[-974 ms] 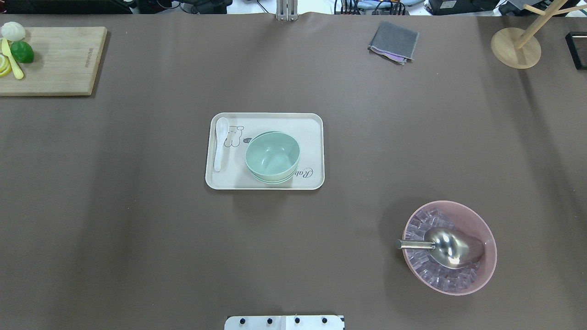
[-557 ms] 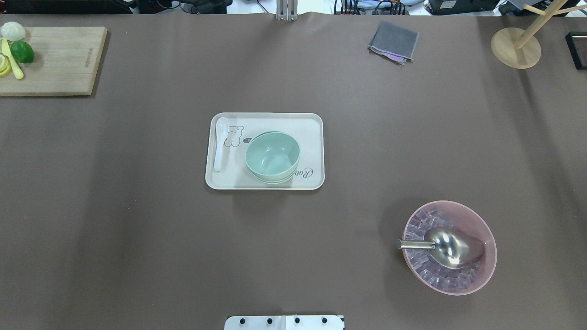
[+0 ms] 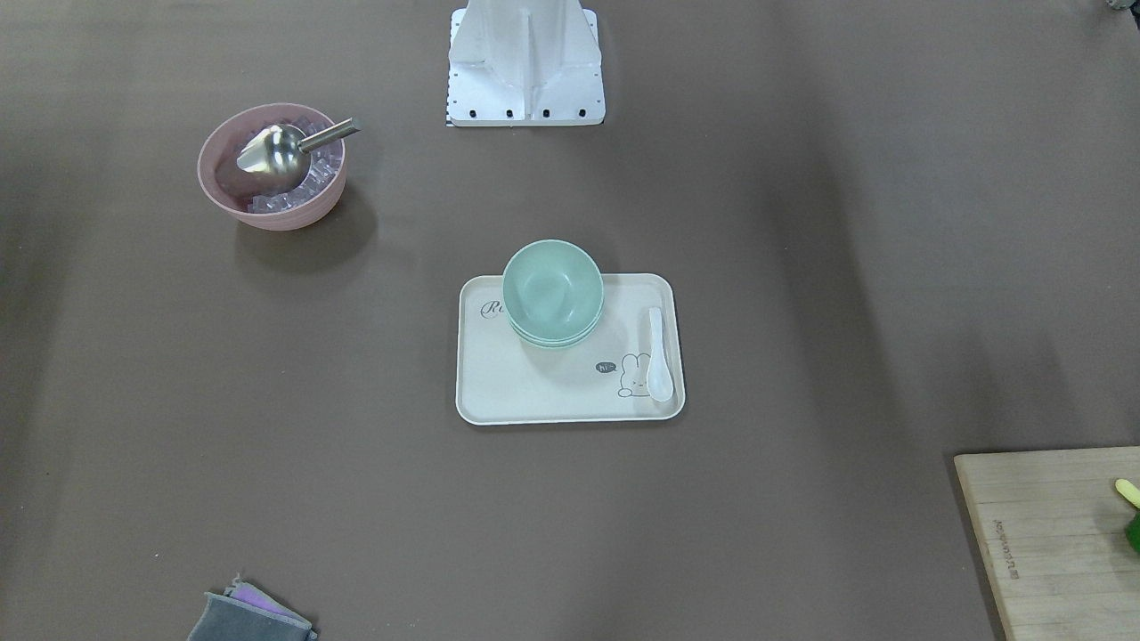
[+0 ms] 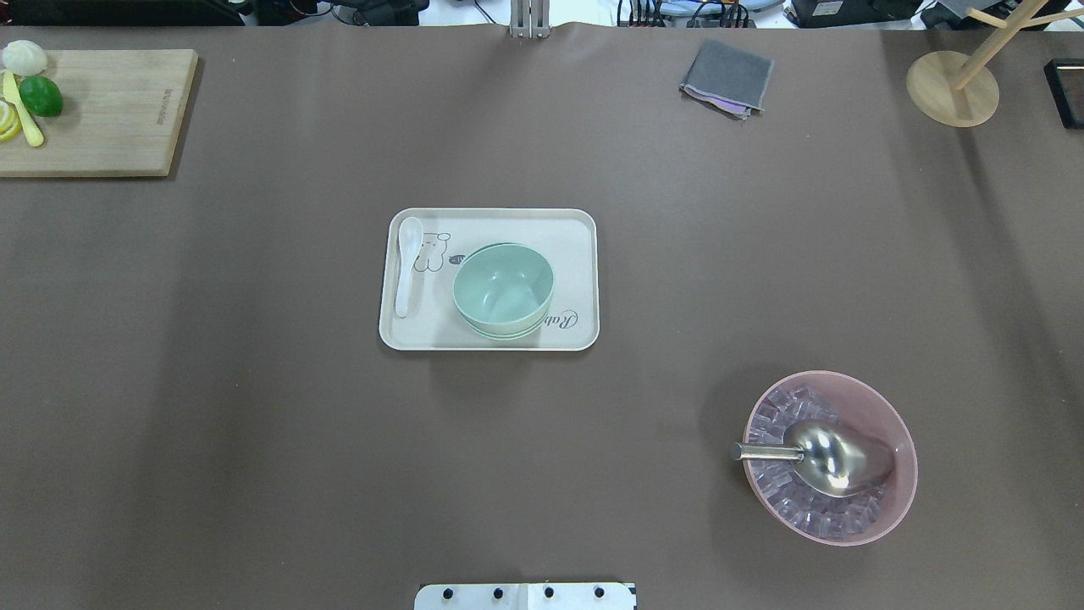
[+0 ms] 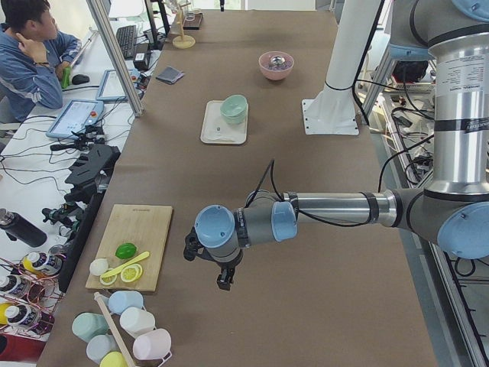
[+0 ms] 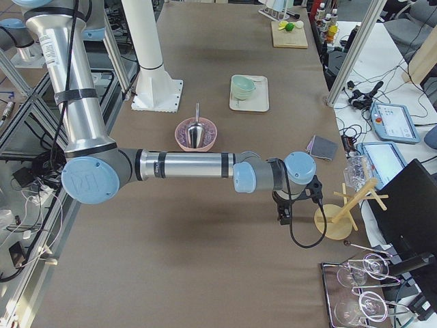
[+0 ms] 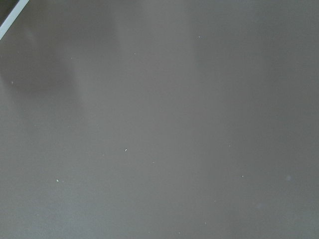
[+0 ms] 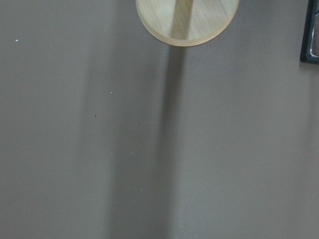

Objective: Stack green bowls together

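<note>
The pale mint-green bowls [image 4: 503, 290] sit nested in one stack on a cream tray [image 4: 576, 246] at the table's middle. The stack also shows in the front view [image 3: 552, 289], the left side view [image 5: 234, 108] and the right side view [image 6: 242, 86]. My left gripper [image 5: 223, 281] hangs over the table's left end, far from the bowls, near the cutting board. My right gripper [image 6: 283, 217] hangs over the right end next to a wooden stand. I cannot tell whether either is open or shut. Neither gripper shows in the wrist views, the overhead view or the front view.
A white spoon [image 4: 408, 264] lies on the tray beside the stack. A pink bowl [image 4: 881, 398] with ice and a metal scoop [image 4: 834, 457] stands at the near right. A grey cloth [image 4: 727, 78], a wooden stand's base [image 8: 187, 20] and a cutting board [image 4: 110, 114] with fruit sit at the far edge.
</note>
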